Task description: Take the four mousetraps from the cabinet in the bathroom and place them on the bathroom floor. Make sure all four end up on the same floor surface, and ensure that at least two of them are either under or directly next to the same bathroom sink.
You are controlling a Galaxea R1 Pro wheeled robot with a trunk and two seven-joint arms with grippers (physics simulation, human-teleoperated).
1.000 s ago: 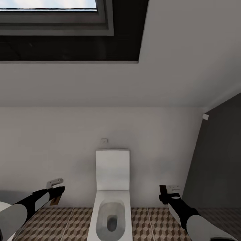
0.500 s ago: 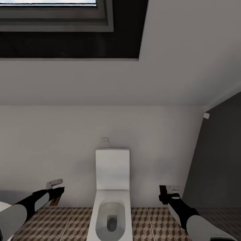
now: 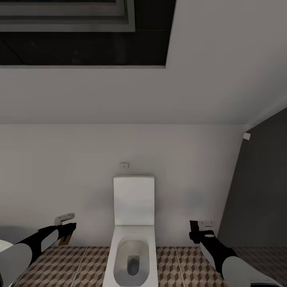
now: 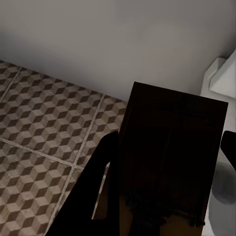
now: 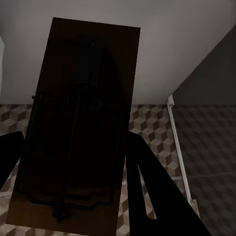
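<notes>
Left gripper (image 3: 67, 234): fingers are closing on a mousetrap (image 4: 172, 162); in the left wrist view one dark finger (image 4: 93, 189) is pressing along the board's edge, and the board is standing out beyond the fingers, in shadow.
Right gripper (image 3: 195, 231): fingers are clamping a second mousetrap (image 5: 78, 132); in the right wrist view the board is showing its dark wire frame, with a finger (image 5: 152, 184) lying along its side.
Arms: both are reaching forward at the lower corners of the head view, well apart, one on each side of the toilet (image 3: 132, 235).
Toilet: white, lid raised against the wall, bowl open.
Bathroom floor (image 3: 71, 267): cube-patterned tiles are lying below both held traps; neither trap is touching them.
Surroundings: pale wall behind the toilet; dark grey panel (image 3: 259, 191) at the right; dark recess with a window frame (image 3: 67, 20) overhead.
</notes>
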